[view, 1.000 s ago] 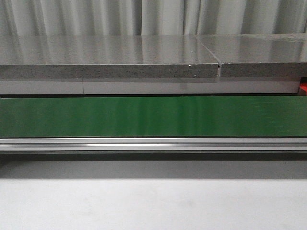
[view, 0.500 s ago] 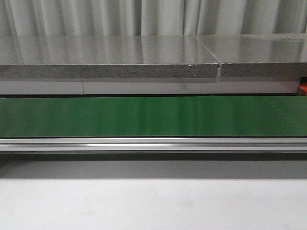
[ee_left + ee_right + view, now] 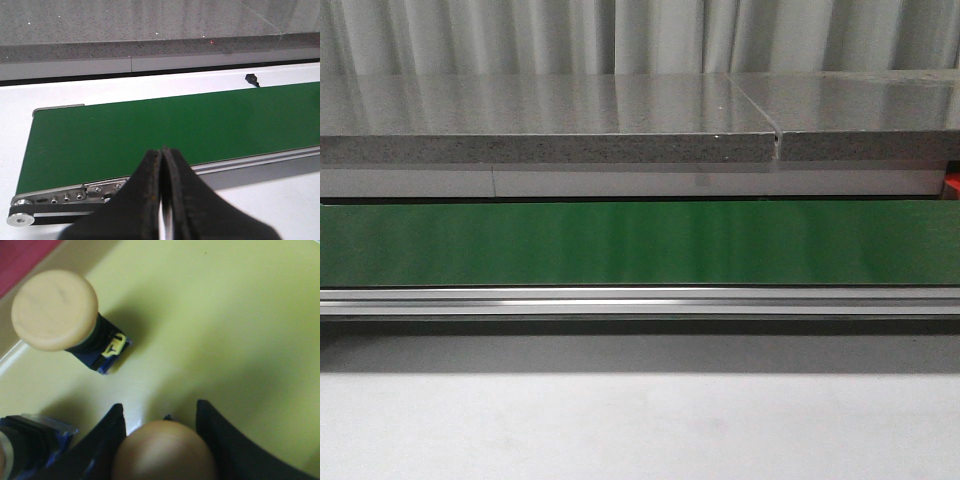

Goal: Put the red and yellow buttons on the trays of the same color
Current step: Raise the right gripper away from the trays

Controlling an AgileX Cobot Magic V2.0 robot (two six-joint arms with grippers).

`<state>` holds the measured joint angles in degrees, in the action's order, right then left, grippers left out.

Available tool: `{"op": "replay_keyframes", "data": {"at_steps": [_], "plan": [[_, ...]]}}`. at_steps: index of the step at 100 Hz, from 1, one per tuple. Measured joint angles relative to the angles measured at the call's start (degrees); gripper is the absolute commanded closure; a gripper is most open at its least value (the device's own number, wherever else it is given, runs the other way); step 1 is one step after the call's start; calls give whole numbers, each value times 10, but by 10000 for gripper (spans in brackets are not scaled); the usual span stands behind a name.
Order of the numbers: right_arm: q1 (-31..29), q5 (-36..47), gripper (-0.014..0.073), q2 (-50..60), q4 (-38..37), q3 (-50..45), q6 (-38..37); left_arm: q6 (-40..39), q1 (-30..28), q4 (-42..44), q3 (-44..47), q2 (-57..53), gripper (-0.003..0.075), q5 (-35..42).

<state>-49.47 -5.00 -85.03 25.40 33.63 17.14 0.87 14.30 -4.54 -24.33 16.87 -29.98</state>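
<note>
The right tool (image 3: 160,440) holds a yellow button (image 3: 164,450) by its cap, low over the yellow tray (image 3: 240,330), evidently so it can be set down beside a second yellow button (image 3: 60,315) already standing there (a third, partly cropped, sits nearby). The left tool (image 3: 162,200), fingers pressed together and holding nothing, hangs above the green conveyor belt (image 3: 175,125), apparently waiting near its roller end.

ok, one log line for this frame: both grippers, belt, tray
left gripper: shut, empty, over green belt | belt: bare | right gripper: around yellow button, over yellow tray | tray: another yellow button standing
</note>
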Motion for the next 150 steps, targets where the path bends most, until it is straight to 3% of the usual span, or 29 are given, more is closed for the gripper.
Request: {"op": "replay_keyframes", "data": {"at_steps": [8,25,37,70,89,113,150], "plan": [[0,0,359,-2,0,0,0,0,0,0,0,0,739,0],[0,0,111,-2,0,1,0,0,0,0,0,0,739,0],[0,5,13,-2,0,1,0,0,0,0,0,0,739,0],[3,0,10,39,6,15,0,0,0,0,0,0,739,0],[39,-21,10,109,7,29,0,0,0,0,0,0,739,0],[148,-51,10,239,7,44,5,0,0,0,0,0,739,0],[355,-87,12,400,7,45,77,0,0,0,0,0,739,0]]}}
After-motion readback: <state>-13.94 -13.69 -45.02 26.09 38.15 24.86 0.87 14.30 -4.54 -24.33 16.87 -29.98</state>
